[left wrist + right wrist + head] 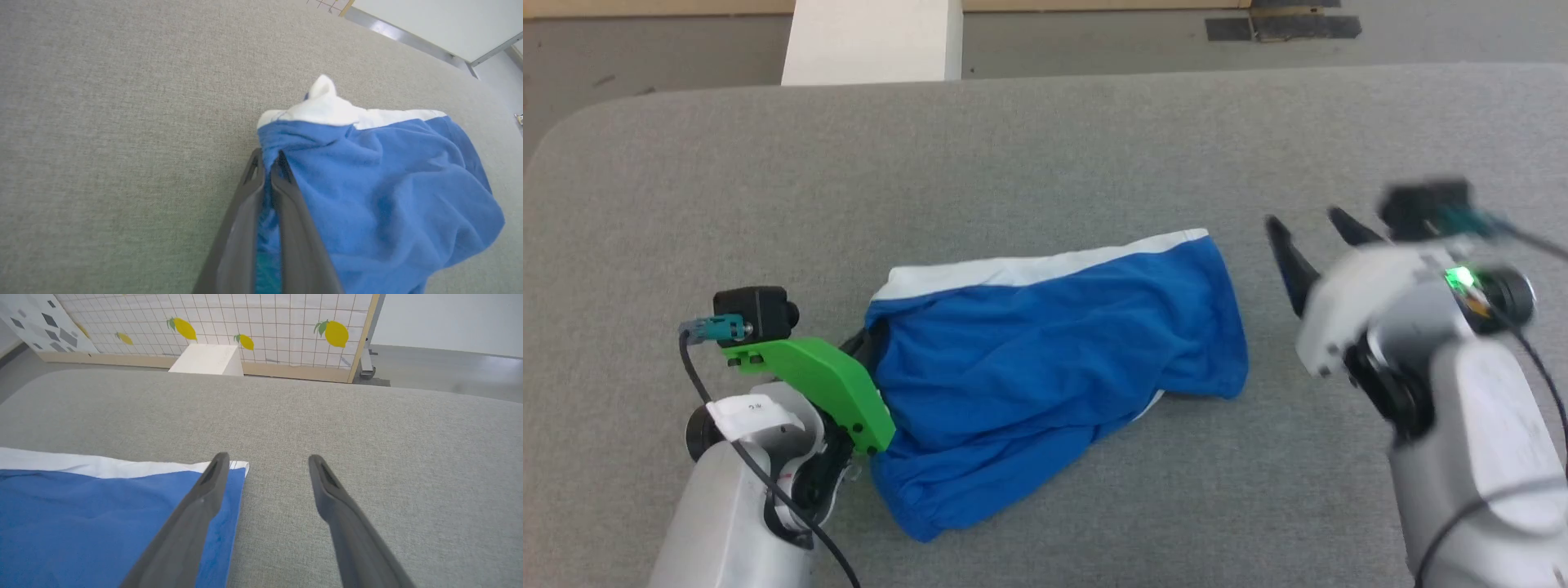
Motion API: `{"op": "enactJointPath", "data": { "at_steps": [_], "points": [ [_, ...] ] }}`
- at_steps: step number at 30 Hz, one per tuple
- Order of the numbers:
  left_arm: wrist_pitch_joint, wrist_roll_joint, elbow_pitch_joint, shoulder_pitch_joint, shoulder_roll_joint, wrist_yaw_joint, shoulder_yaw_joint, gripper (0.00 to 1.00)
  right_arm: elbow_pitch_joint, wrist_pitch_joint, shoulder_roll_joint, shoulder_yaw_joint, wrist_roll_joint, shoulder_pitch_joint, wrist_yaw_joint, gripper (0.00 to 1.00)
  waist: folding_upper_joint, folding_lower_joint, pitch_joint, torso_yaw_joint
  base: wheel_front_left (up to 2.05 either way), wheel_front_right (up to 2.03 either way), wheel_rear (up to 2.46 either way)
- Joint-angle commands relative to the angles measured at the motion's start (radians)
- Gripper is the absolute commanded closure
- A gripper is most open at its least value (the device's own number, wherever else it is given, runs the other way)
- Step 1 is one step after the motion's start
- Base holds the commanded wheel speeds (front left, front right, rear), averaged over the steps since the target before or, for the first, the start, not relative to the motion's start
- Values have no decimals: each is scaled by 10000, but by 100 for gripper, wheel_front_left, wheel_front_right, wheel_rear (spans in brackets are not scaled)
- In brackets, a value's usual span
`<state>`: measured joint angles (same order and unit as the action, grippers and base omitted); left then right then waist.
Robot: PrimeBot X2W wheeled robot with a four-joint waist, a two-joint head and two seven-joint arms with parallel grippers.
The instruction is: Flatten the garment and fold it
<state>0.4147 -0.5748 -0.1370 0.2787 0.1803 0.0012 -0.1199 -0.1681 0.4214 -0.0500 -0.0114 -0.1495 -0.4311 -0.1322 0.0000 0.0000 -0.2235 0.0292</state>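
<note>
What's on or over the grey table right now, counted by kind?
Garments: 1, the blue shorts
Grippers: 2, the left gripper shut on one end of the shorts, the right gripper open near the other end
Total: 3

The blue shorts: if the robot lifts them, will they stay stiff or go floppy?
Probably floppy: the shorts lie in soft wrinkles and bunch where the left gripper pinches them. Likely light, being thin cloth. They probably won't roll or slide much on the grey table.
</note>
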Motion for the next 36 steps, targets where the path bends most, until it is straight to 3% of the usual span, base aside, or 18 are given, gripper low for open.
{"op": "enactJointPath", "data": {
  "at_steps": [1,7,20,21,22,23,31,36],
  "points": [
    [-85,-33,251,-126,-86,39,-14,100,-391,493,-3,132,326,-485,15,0,0,0,-282,-235,0,0,0],
    [-65,-38,1006,-75,-220,-88,-315,100,-2504,1970,-3,519,1426,-2126,15,0,0,0,-884,-847,0,0,0],
    [-54,-188,1108,-7,-400,-294,-698,100,-4931,1904,-3,793,2180,-3208,15,0,0,0,-1479,-1194,0,0,0],
    [-65,-196,1093,-10,-405,-298,-705,100,-5053,1978,-3,806,2155,-3229,15,8,0,0,-1472,-1186,0,0,0],
    [-80,-203,1071,-15,-410,-300,-715,100,-5175,2049,-3,817,2077,-3254,15,64,0,0,-1453,-1179,0,0,0],
    [-104,-214,1050,-23,-417,-303,-714,100,-5241,2068,-3,867,2014,-3272,15,100,0,0,-1414,-1158,0,0,0],
    [-625,-407,924,318,-499,-434,-513,100,-4924,1070,-3,995,1036,-3649,15,100,0,0,-588,-868,0,0,0],
    [-900,-932,792,1419,-566,-546,-5,100,-4301,561,-3,1025,-18,-4115,15,100,0,0,218,-636,0,0,0]
  ]
}}
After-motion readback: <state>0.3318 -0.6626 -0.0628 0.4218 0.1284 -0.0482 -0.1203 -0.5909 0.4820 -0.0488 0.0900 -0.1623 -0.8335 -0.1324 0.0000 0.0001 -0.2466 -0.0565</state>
